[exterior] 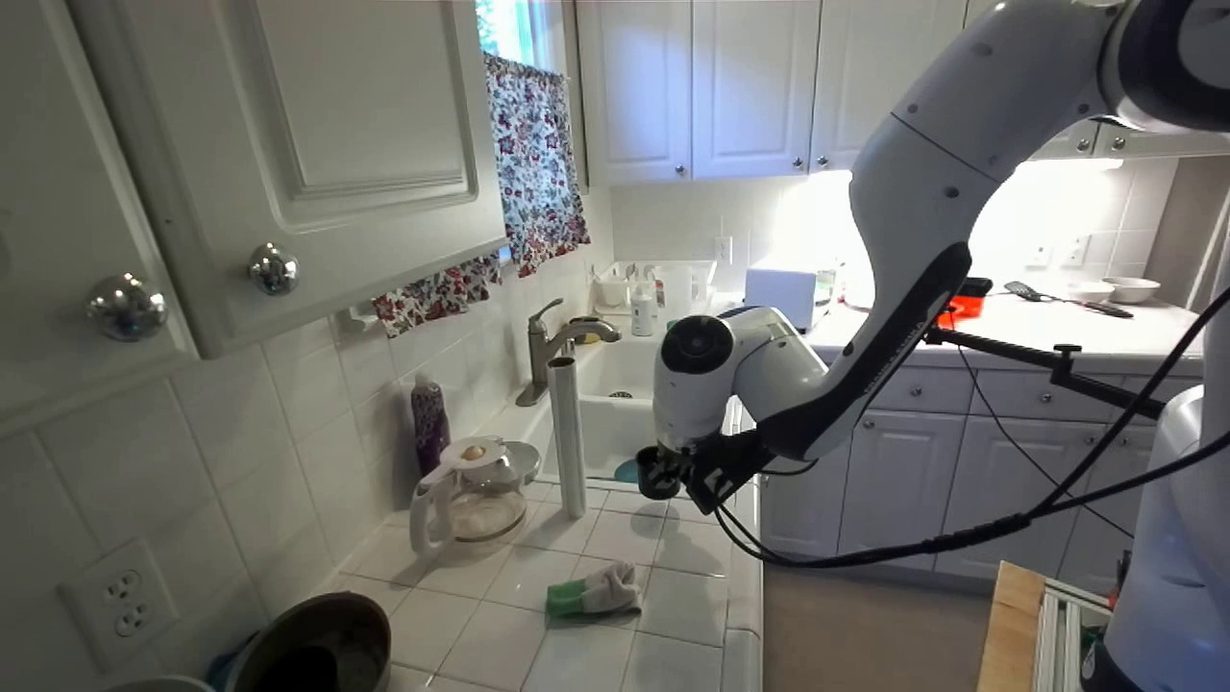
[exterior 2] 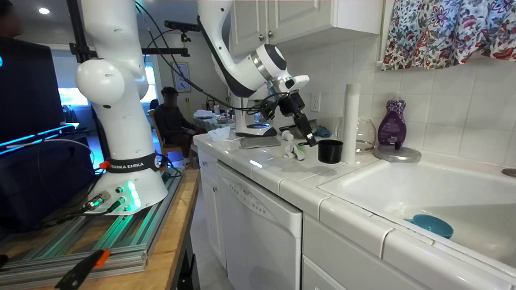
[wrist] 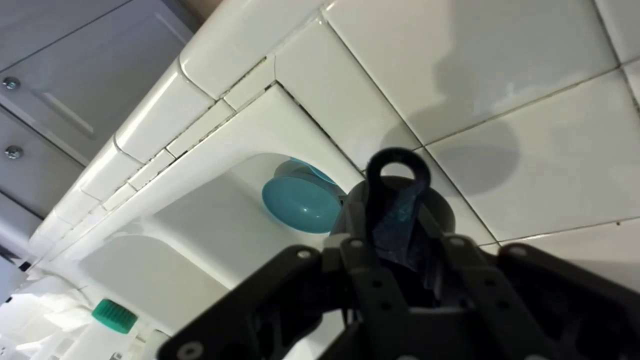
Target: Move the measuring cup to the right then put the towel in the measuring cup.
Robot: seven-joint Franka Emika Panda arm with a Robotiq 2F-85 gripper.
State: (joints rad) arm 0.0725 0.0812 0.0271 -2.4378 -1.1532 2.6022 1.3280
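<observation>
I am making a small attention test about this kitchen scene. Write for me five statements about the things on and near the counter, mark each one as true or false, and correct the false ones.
1. The pincer holds the measuring cup by its handle. True.
2. The measuring cup is standing on the tiled counter. False: the measuring cup is held in the air, off the tiled counter.
3. A turquoise vessel is in the sink. True.
4. The towel is inside the measuring cup. False: the towel lies on the tiled counter.
5. The purple bottle stands upright near the tiled wall. True.
</observation>
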